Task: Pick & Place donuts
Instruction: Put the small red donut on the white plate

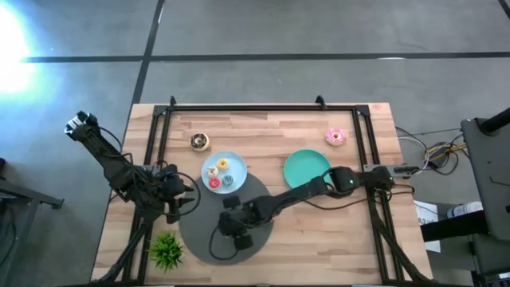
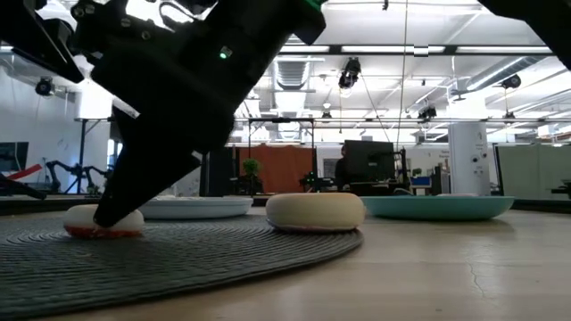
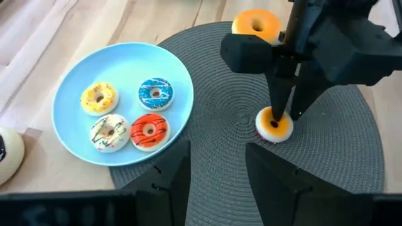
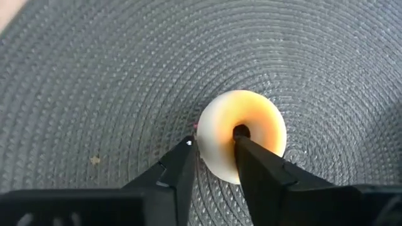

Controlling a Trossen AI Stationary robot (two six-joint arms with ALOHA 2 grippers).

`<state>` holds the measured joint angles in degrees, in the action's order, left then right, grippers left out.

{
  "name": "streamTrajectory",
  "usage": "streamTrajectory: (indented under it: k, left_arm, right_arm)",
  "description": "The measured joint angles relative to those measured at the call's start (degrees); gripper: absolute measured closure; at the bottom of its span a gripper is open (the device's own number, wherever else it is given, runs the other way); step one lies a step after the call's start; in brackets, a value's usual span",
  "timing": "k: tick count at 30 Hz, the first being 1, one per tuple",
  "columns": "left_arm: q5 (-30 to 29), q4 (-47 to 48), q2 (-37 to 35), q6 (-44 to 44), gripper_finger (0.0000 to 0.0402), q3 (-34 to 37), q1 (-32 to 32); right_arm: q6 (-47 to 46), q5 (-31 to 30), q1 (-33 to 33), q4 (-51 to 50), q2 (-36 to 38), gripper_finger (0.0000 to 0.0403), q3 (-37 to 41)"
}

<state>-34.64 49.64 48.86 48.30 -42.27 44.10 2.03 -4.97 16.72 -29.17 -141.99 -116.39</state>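
Note:
A small donut (image 4: 251, 119) lies icing side down on the round grey mat (image 3: 213, 94), its tan underside up. My right gripper (image 4: 213, 143) reaches over the mat from the table's right and is closing on this donut (image 3: 274, 123). A second upturned donut (image 3: 255, 24) rests on the mat nearby (image 2: 315, 212). Several iced donuts lie on the light blue plate (image 3: 75, 135). A pink donut (image 1: 335, 136) and a brown one (image 1: 199, 142) lie on the bare wood. My left gripper (image 3: 217, 169) hovers open near the table's left, beside the mat. My right gripper is closing on the donut's ring wall (image 4: 217, 135). One finger (image 4: 251, 157) stands in the hole and the other finger (image 4: 179, 163) is outside the rim. The fingers come from above, pointing steeply down. The donut lies flat on the mat (image 2: 103, 221).
A green plate (image 1: 307, 167) sits right of the blue plate. A small green plant (image 1: 166, 249) stands at the near left corner. Black frame rails (image 1: 263, 108) run along the far and side edges. Bare wood lies near the right side.

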Motion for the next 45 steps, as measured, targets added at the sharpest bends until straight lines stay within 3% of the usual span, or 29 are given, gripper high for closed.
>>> streamTrajectory:
  k: [7, 14, 20, 25, 29, 35, 39, 45]
  left_arm:
    - [0.0, 0.31, 0.02, 0.08, 0.0276, 0.38, 0.0]
    - [-0.26, 0.37, -0.01, 0.11, 0.0276, 0.41, 0.0]
    - [-7.14, 0.33, 0.07, -1.25, 0.0276, 0.43, 0.0]
    - [-16.56, -7.51, 2.16, -11.27, 0.0276, 1.51, -0.18]
    - [-18.92, -20.21, 6.25, -24.79, 0.0276, 4.26, -1.21]
    - [-31.58, -23.78, 11.4, -21.58, 0.0276, 5.78, -3.12]
    - [-28.58, -26.37, 13.12, -18.68, 0.0276, 5.76, -5.98]
    - [-26.36, -33.09, 16.62, -20.1, 0.0276, 5.83, -10.21]
  right_arm:
    - [-11.15, 1.69, -2.19, 1.59, 0.2, 0.0385, -0.07]
    - [-26.64, 1.86, -4.53, 6.15, 6.83, 0.0393, 1.64]
    - [-48.68, -2.79, -8.19, 21.19, 14.66, 0.0394, 13.69]
    - [-68.96, -4.38, -10.12, 51.29, 18.29, 0.0394, 27.69]
    - [-85.14, -14.88, -10.33, 65.64, 18.49, 0.0394, 35.97]
    - [-102.15, -26.27, -8.8, 72.22, 18.64, 0.0394, 42.9]
    - [-107.09, -32.38, -7.81, 74.81, 18.4, 0.0394, 44.06]
    - [-104.37, -33.32, -8.28, 74.28, 18.4, 0.0394, 41.29]
